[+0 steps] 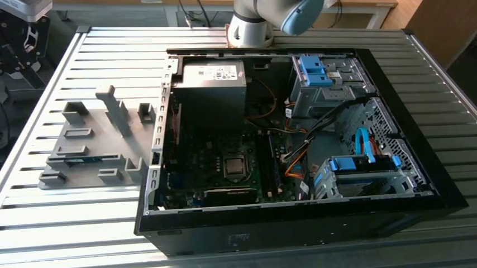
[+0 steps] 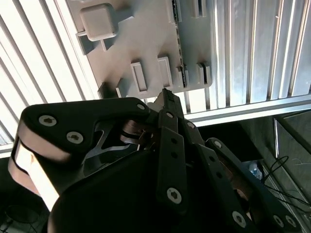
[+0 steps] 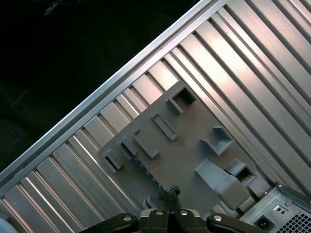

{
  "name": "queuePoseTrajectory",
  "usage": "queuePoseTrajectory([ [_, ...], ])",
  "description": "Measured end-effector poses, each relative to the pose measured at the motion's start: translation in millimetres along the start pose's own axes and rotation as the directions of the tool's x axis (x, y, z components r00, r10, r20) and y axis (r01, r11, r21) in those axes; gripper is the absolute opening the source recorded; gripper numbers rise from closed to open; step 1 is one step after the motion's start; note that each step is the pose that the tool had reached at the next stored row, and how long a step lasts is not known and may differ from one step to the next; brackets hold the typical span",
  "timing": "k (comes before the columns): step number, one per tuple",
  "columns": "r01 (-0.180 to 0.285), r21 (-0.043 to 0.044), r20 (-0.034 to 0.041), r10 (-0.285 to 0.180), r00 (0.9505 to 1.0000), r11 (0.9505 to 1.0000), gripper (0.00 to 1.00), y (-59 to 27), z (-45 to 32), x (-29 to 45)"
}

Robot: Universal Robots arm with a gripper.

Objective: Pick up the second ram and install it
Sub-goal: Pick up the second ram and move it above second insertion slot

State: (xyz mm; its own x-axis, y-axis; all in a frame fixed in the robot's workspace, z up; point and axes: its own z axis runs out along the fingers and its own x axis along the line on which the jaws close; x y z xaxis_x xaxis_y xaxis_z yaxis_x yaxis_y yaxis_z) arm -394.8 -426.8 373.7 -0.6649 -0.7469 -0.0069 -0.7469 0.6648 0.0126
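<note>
The second ram (image 1: pixel 75 160) is a thin blue-green stick standing on edge in a slot near the front of the grey slotted holder (image 1: pixel 93 142), at the exterior view's left. In the second wrist view the ram (image 2: pixel 179 46) appears as a thin dark strip seen edge-on along the holder (image 2: pixel 141 39). My gripper (image 2: pixel 165 94) hangs well above the holder, its black fingers closed together with nothing between them. The first wrist view has the fingertips (image 3: pixel 168 192) over the holder's (image 3: pixel 184 155) edge nearest the case. The arm's base (image 1: pixel 249 25) stands behind the case.
An open black computer case (image 1: pixel 298 151) lies on the slatted metal table (image 1: pixel 89 223), right of the holder. Inside are the dark green motherboard (image 1: pixel 223 167), a grey power supply (image 1: pixel 212 75), blue-trimmed drive cages (image 1: pixel 328 78) and loose cables. The table's edge rail (image 3: pixel 97 104) runs beyond the holder.
</note>
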Motion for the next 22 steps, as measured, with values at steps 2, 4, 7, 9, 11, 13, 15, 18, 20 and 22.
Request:
queuePoseTrajectory([
  [2,0.013,-0.0001,-0.0002,-0.013,0.9999,0.9999,0.11,0.1,0.0,0.1],
  [4,0.025,-0.0002,-0.0004,-0.025,0.9997,0.9997,0.11,0.3,0.0,0.2],
  [7,0.04,-0.0003,-0.0006,-0.04,0.9992,0.9992,0.11,0.5,0.0,0.4],
  [9,0.047,-0.0003,-0.0006,-0.047,0.9989,0.9989,0.11,0.5,0.0,0.5],
  [11,0.054,-0.0004,-0.0007,-0.054,0.9985,0.9985,0.11,0.6,0.0,0.5],
  [13,0.061,-0.0004,-0.0008,-0.061,0.9982,0.9982,0.11,0.7,0.0,0.6],
  [15,0.067,-0.0005,-0.0008,-0.067,0.9977,0.9977,0.11,0.8,0.0,0.7],
  [18,0.077,-0.0006,-0.001,-0.077,0.997,0.997,0.11,0.9,0.0,0.8],
  [20,0.085,-0.0006,-0.0011,-0.085,0.9964,0.9964,0.11,1.0,0.0,0.9],
  [22,0.092,-0.0007,-0.0011,-0.092,0.9958,0.9958,0.11,1.1,0.0,1.0],
])
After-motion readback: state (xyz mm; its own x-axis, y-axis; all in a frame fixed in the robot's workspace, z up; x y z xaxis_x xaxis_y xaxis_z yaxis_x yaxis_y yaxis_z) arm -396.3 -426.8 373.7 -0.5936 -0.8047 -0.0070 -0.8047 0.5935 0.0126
